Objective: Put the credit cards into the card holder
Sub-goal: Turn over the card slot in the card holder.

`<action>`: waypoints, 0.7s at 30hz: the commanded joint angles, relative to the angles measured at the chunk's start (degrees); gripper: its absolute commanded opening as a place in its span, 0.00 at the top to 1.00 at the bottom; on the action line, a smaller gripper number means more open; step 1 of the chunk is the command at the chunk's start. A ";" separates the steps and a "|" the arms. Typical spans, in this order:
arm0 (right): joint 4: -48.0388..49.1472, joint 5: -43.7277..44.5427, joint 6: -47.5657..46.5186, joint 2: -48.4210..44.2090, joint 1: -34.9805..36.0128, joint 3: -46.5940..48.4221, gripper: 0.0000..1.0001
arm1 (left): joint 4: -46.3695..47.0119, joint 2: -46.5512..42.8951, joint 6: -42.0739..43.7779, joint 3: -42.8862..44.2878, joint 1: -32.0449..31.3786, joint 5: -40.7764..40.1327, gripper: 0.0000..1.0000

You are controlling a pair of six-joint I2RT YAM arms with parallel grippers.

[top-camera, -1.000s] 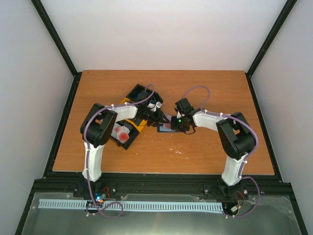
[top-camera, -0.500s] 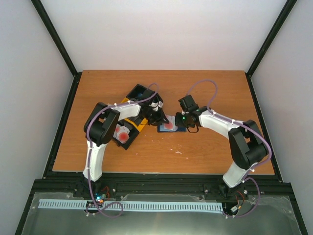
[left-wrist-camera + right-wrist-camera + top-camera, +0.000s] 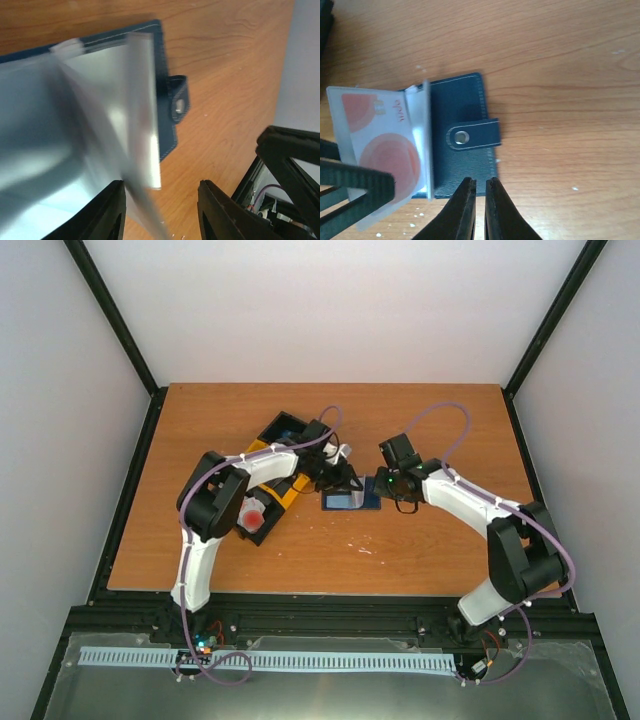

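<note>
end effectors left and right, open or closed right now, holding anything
Left end effector: open, holding nothing.
Right end effector: closed, empty, tips at the edge of the dark navy-blue folding card holder.

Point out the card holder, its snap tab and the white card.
card holder (image 3: 457, 102), right wrist view, navy cover.
snap tab (image 3: 481, 135), right wrist view, strap beside stud.
white card (image 3: 390, 156), right wrist view, lower red circle.

Wooden table (image 3: 430, 550), open navy card holder (image 3: 350, 502) lying near its middle, black-and-yellow tray (image 3: 266, 435) just left of it
</note>
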 commanded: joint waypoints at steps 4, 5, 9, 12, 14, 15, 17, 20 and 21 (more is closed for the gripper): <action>-1.40 4.25 3.45 -7.64 -2.69 -3.53 0.92 | 1.72 2.00 4.30 5.12 -2.34 3.07 0.55; -0.77 3.35 3.07 -8.60 -2.82 -4.14 0.91 | 2.22 2.56 4.30 5.29 -2.44 3.45 0.55; 0.43 -1.56 0.87 -10.37 -2.90 -4.53 0.91 | 1.94 5.81 3.78 7.45 -2.41 2.71 0.56; 0.62 -3.44 -0.31 -10.69 -2.96 -4.65 0.91 | 1.84 6.94 3.46 9.10 -2.46 1.63 0.58; 0.94 -5.12 -1.29 -10.54 -2.90 -4.45 0.91 | 1.12 6.63 4.08 9.70 -2.44 0.94 0.59; 1.15 -6.30 -1.84 -10.28 -2.90 -4.24 0.91 | 0.70 5.94 4.49 9.72 -2.43 -0.73 0.59; 1.53 -8.29 -2.47 -9.96 -2.94 -3.66 0.91 | 0.57 3.74 5.51 8.92 -2.37 -3.06 0.59; 2.93 -12.00 -3.73 -8.52 -2.98 -2.61 0.91 | 0.10 -0.40 6.92 6.96 -2.28 -6.68 0.58; 3.06 -12.70 -3.77 -7.82 -2.95 -1.98 0.91 | 0.10 -2.12 7.16 6.01 -2.28 -8.02 0.57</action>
